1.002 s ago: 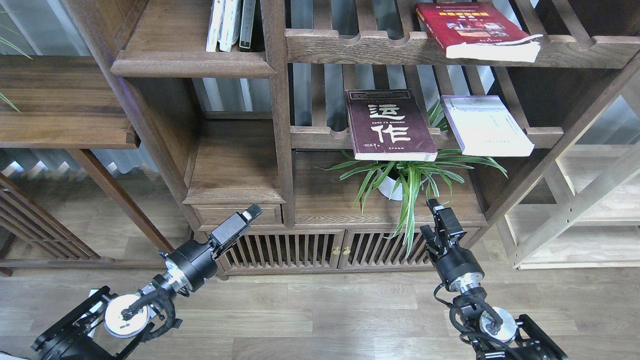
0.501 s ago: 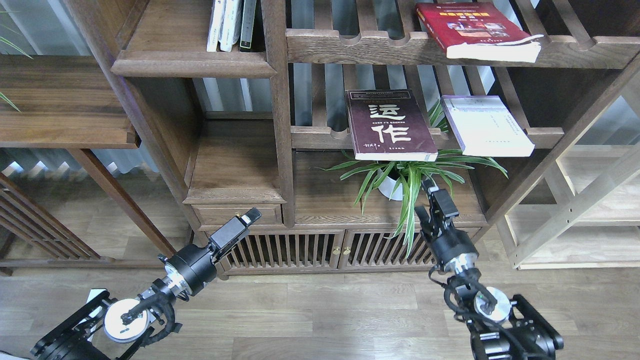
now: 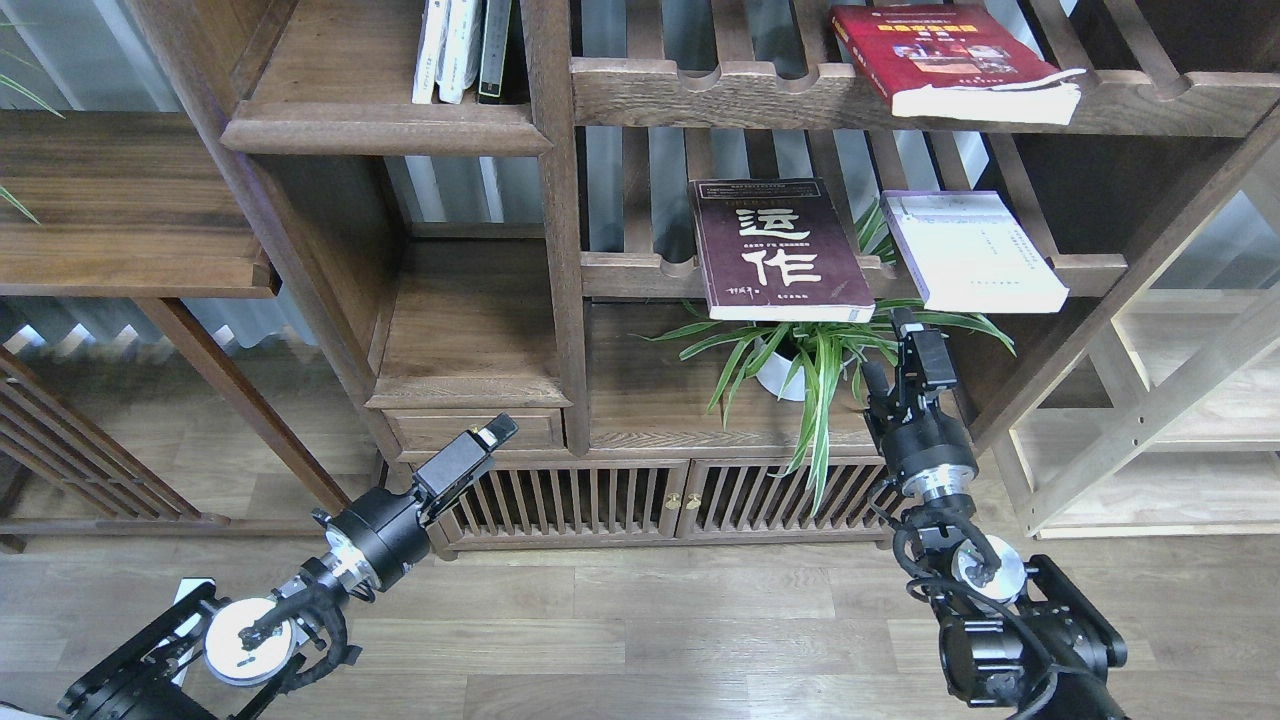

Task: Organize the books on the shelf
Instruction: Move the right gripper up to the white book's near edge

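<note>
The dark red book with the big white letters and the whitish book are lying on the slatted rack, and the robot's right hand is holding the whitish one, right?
Not quite. The right hand holds nothing; the head view shows it below the whitish book, among the plant's leaves.

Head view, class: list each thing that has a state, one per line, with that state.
Dark maroon paperback: flat on slatted rack, overhanging.
Pale lavender-white paperback: flat, overhanging.
Thick red paperback: flat on upper rack.
Slatted cabinet doors: closed.
Left gripper: empty.
Right gripper: empty, jaws unclear.

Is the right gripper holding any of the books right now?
No, the right gripper hangs empty below the maroon book and the lavender-white book, touching neither.
</note>
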